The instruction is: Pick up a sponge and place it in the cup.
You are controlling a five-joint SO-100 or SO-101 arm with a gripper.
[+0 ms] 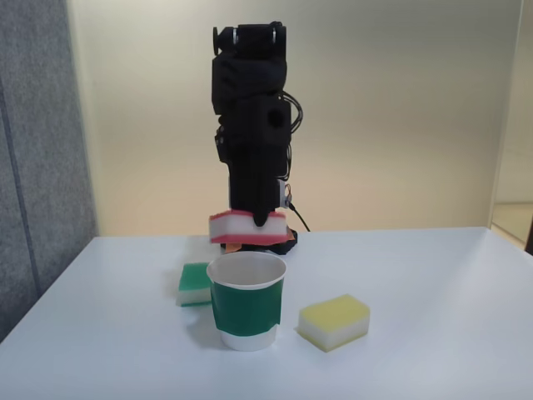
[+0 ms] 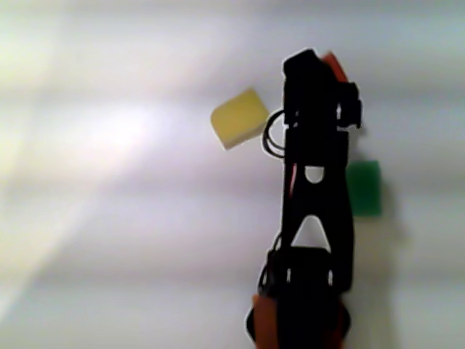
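In the fixed view my black gripper (image 1: pixel 260 218) points straight down and is shut on the sponge (image 1: pixel 237 229), a block with a red top and bottom and a white middle layer. The sponge hangs level in the air, just above and slightly behind the rim of the cup (image 1: pixel 246 302). That cup is white paper with a wide dark green band; it stands upright and open near the table's front. In the other view the arm (image 2: pixel 316 189) runs up the middle, and a red corner of the sponge (image 2: pixel 334 64) peeks out at its tip.
A green-topped sponge (image 1: pixel 194 284) (image 2: pixel 363 187) lies just left of the cup in the fixed view. A yellow-topped sponge (image 1: pixel 334 321) (image 2: pixel 240 118) lies to the cup's right. The white table (image 1: pixel 433 275) ends near a grey partition on the left.
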